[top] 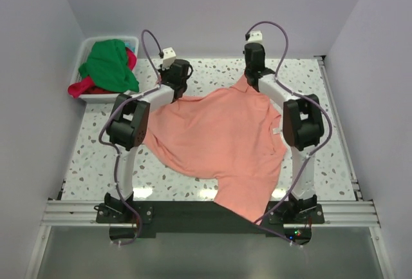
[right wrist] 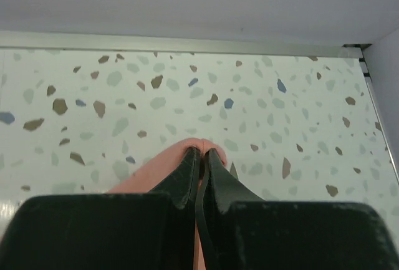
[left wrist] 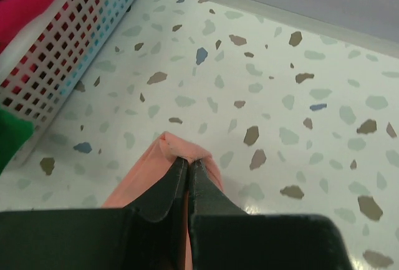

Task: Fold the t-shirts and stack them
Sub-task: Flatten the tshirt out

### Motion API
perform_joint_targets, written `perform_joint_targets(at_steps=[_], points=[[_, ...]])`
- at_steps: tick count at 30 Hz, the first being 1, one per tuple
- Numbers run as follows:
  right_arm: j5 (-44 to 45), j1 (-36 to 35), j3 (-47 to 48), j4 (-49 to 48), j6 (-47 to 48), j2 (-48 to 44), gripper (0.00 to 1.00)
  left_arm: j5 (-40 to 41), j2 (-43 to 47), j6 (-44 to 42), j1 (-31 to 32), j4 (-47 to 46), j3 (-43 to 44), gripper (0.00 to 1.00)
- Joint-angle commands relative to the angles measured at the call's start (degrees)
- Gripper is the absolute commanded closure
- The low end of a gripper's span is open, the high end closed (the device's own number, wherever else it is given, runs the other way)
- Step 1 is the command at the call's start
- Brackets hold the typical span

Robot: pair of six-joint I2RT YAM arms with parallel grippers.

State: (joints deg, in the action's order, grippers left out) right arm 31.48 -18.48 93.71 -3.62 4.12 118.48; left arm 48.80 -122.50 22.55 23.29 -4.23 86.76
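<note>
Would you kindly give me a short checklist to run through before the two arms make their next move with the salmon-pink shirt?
1. Left pincer shut on the salmon-pink shirt: ok, cloth shows at its tips.
2. Right pincer shut on the same shirt: ok, a pink edge is pinched.
3. Shirt lying flat on the table: not ok, it is rumpled and its near corner lies past the table's near edge.
4. Green shirt and red-magenta shirt out of the way: ok, both are in the tub at the far left.
5. Which parts of the shirt the pincers hold: cannot tell.
</note>
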Motion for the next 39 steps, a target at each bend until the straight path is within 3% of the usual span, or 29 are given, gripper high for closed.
perform_joint_targets(at_steps=[1, 6, 12, 13, 14, 15, 16, 17, 18, 22, 27, 33, 34, 39], points=[[2.8, 0.9, 15.5, -8.0, 1.5, 6.9, 1.00, 0.2, -6.2, 1.9, -3.6, -1.6, 14.5, 1.00], [4.7, 2.5, 25.4, -6.2, 0.4, 15.1, 1.00, 0.1, -13.4, -1.8, -6.1, -3.1, 24.8, 1.00], [9.5, 3.9, 29.4, -6.8, 0.1, 19.0, 1.00, -2.6, -17.2, -2.8, -8.5, -5.4, 28.4, 1.00], [9.7, 4.0, 30.2, -6.6, 0.2, 20.1, 1.00, -2.9, -17.7, -3.3, -8.8, -5.9, 28.7, 0.92], [10.6, 4.0, 31.5, -6.6, 0.2, 20.8, 0.97, -2.9, -17.9, -3.5, -8.9, -6.0, 28.8, 0.56], [10.6, 4.1, 32.1, -6.5, 0.4, 21.3, 0.67, -2.8, -17.8, -3.6, -9.0, -6.5, 27.9, 0.38], [11.0, 4.0, 33.0, -6.1, 0.3, 21.8, 0.58, -3.0, -17.3, -5.1, -9.1, -9.5, 27.1, 0.24], [11.9, 4.0, 34.2, -5.9, -0.1, 22.3, 0.49, -2.8, -17.2, -5.7, -9.1, -10.6, 26.4, 0.00], [11.8, 4.1, 34.3, -5.3, -0.5, 22.3, 0.35, -3.4, -17.3, -6.3, -9.2, -11.0, 26.6, 0.00], [12.5, 4.2, 33.9, -4.4, -2.5, 20.7, 0.21, -4.1, -16.6, -7.3, -9.6, -12.1, 26.7, 0.00], [11.1, 4.3, 32.9, 1.3, -6.6, 16.8, 0.20, -6.8, -13.0, -6.8, -9.4, -11.1, 22.8, 0.00], [9.0, 3.5, 22.4, 15.5, -17.7, 6.5, 0.20, -9.2, -5.8, -2.3, -8.8, 3.8, 20.4, 0.00], [8.5, 3.3, 20.4, 17.0, -19.0, 3.3, 0.20, -9.4, -4.9, 0.1, -8.8, 9.8, 20.0, 0.00], [7.4, -1.0, 9.7, 26.5, -22.4, -5.1, 0.20, -10.1, 3.5, 5.3, -7.9, 20.4, 12.7, 0.00]])
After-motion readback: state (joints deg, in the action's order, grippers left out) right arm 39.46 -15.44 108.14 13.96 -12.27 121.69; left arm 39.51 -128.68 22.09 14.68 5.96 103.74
